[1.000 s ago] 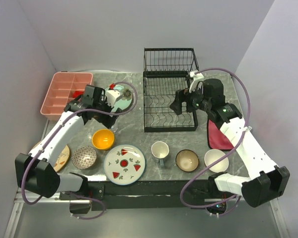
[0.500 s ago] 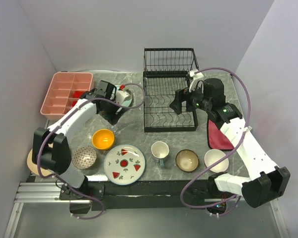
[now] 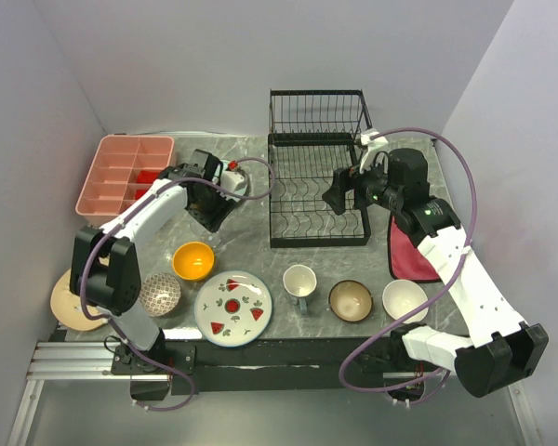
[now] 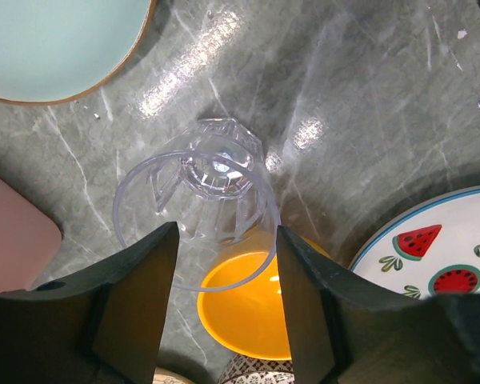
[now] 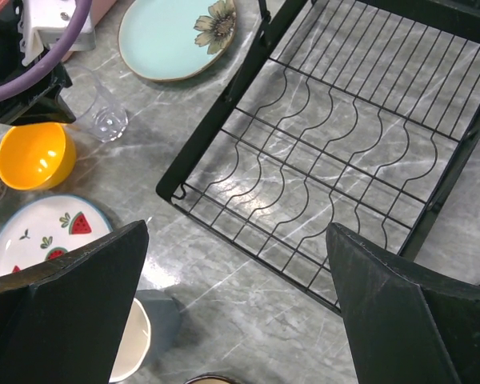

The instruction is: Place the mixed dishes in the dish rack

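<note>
Front row: patterned bowl (image 3: 158, 295), watermelon plate (image 3: 232, 307), white mug (image 3: 299, 281), brown bowl (image 3: 351, 300) and white bowl (image 3: 405, 299), lined up along the bottom of the overhead view. The tan plate (image 3: 73, 302) is off at lower left.
Prints: red watermelon slices and green leaves on that plate, that's all I can read.
Orange bowl (image 4: 248, 312): just behind the row, left of centre.
Clear glass (image 4: 216, 168): standing upright on the grey marble table (image 3: 251, 242), right by the orange bowl.
Left gripper (image 4: 226, 232): jaws apart, hanging over the glass with its rim between them. Can't tell if they're touching it.
Mint plate (image 5: 172, 40): flat, flower printed on one edge, just past the glass.
Red cloth (image 3: 409, 253): right side.
Right gripper (image 5: 236, 240): spread wide, holding nothing, above the rack's lower tray.
Dish rack (image 3: 318, 242): black wire, upper centre, no dishes in it.
Pink tray (image 3: 135, 139): upper left.
</note>
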You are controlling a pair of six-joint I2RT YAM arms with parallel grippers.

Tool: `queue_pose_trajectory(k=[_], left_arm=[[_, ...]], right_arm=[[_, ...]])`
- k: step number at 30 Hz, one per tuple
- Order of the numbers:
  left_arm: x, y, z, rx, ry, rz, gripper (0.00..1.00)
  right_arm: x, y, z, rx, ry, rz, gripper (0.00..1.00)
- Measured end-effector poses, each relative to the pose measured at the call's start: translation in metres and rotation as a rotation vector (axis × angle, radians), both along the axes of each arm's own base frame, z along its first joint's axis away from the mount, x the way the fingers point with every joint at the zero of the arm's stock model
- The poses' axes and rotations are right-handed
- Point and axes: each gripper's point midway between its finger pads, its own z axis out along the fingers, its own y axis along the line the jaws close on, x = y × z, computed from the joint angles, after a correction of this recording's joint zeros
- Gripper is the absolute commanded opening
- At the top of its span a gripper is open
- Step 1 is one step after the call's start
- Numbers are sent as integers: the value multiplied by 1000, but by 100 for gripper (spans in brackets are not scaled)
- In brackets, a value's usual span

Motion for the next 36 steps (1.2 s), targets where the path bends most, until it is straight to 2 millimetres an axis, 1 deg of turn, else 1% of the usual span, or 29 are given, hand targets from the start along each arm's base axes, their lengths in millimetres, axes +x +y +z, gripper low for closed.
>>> queue_pose_trajectory(k=[1,4,7,9,13,18,22,26,29,32,33,35,36], left_arm=[[0,0,0,-2,1,0,54],[1,-3,-1,-10,12,-3,52],[4,-7,-2,-21,26,-5,52],[6,-11,0,-34,30,-5,55],[5,-17,0,-43,37,-3,56],[-2,-23,-2,-41,54,-6,52],[-7,-20,-9,-24,74,1,48],[-10,-16,-17,-5,94,19,48],[-11,-15,-20,1,101,31,40],[-11,-15,-22,4,105,34,27],[-12,-15,-22,4,106,34,19],[-12,-15,-22,0,109,35,9],[-13,-15,-22,0,111,33,7]], right_arm=[[0,0,0,-2,-2,0,100],[1,-2,0,-9,-7,-2,100],[2,-4,-1,-11,-7,-5,100],[2,-4,-3,-13,-3,-5,100],[1,-5,-10,-16,10,-7,100],[0,-9,-15,-19,22,-15,99],[0,-9,-15,-19,22,-17,99],[0,-10,-15,-20,22,-18,99],[0,-10,-15,-19,22,-19,99],[0,-10,-15,-19,22,-20,99],[0,-10,-15,-17,23,-20,99],[0,-9,-14,-3,31,-29,98],[0,-10,-14,4,35,-35,99]])
